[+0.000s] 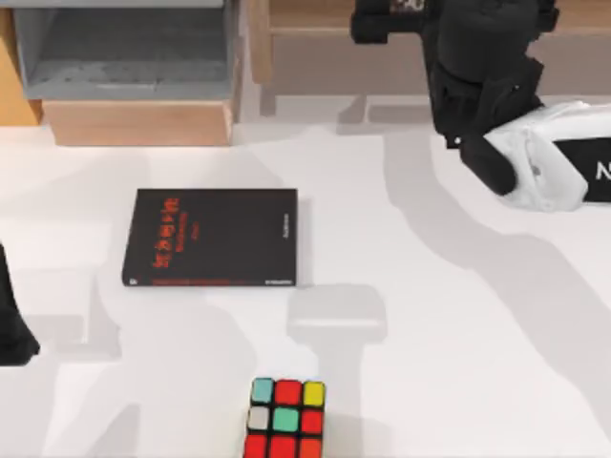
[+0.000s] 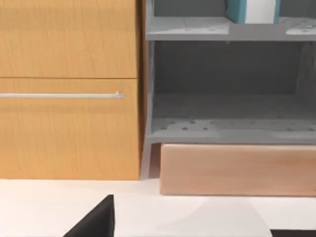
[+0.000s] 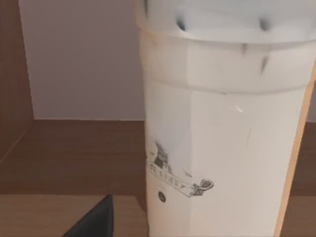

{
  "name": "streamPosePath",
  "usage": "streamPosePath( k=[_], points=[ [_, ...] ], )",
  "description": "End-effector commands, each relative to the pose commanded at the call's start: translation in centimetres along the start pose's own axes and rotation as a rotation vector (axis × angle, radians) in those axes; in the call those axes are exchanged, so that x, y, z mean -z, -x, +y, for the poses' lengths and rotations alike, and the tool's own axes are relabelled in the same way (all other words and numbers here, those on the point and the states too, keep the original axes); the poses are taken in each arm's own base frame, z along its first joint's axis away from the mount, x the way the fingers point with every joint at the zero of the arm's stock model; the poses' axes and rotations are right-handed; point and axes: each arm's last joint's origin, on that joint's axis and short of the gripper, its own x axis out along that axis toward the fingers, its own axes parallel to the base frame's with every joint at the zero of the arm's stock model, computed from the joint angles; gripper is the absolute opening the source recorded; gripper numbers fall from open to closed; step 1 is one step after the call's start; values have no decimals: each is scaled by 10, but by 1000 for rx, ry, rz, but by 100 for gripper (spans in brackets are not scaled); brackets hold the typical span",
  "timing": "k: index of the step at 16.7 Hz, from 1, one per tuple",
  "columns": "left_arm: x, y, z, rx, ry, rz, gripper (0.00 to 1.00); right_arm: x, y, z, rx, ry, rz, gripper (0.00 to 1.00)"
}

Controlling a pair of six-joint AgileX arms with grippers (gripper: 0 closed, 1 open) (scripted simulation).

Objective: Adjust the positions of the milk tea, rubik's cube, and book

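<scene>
One book (image 1: 210, 239) and one cube (image 1: 285, 420) lie on the white table (image 1: 458, 324), and one milk tea (image 3: 222, 148) stands close before the right wrist camera.

At the far left, seen from above, a wooden cabinet holds a grey shelf unit (image 1: 124, 48) with a pale wooden base block (image 1: 138, 122) under it. The left wrist view faces it: an orange-brown wood door with a thin metal handle (image 2: 61, 95), and beside it grey shelves with small dotted holes. The lower shelf (image 2: 227, 126) looks bare; on the upper shelf stands a teal and white object (image 2: 252, 11), cut off by the frame. The left arm (image 1: 11, 329) sits at the table's left edge; I cannot tell whether its fingers are apart or together.

The book is flat and rectangular, with a matte black cover, red lettering along its left part and small pale text near the right edge. It lies left of centre, well apart from the cube.

The cube is at the near edge, near the centre: black frame, nine glossy squares on top in teal, red, yellow, grey-white, green and orange.

The right arm (image 1: 496, 95), black with a white shell, reaches to the far right by a second wooden shelf (image 1: 305, 38). The milk tea is a tall white cup with a translucent lid and a small grey print, standing on brown wood. Whether the right fingers grip the cup I cannot tell.
</scene>
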Motion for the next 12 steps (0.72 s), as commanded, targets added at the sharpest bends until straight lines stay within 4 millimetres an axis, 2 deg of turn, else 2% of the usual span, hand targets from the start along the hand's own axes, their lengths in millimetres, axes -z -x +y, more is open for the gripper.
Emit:
streamPosePath(
  k=[3,5,12],
  points=[
    [0,0,0,0,0,0,100,1,-1,-2,2,2,4,100],
    [0,0,0,0,0,0,100,0,-9,-1,0,1,3,100],
    [0,0,0,0,0,0,100,-1,-65,2,0,-1,-2,100]
  ],
)
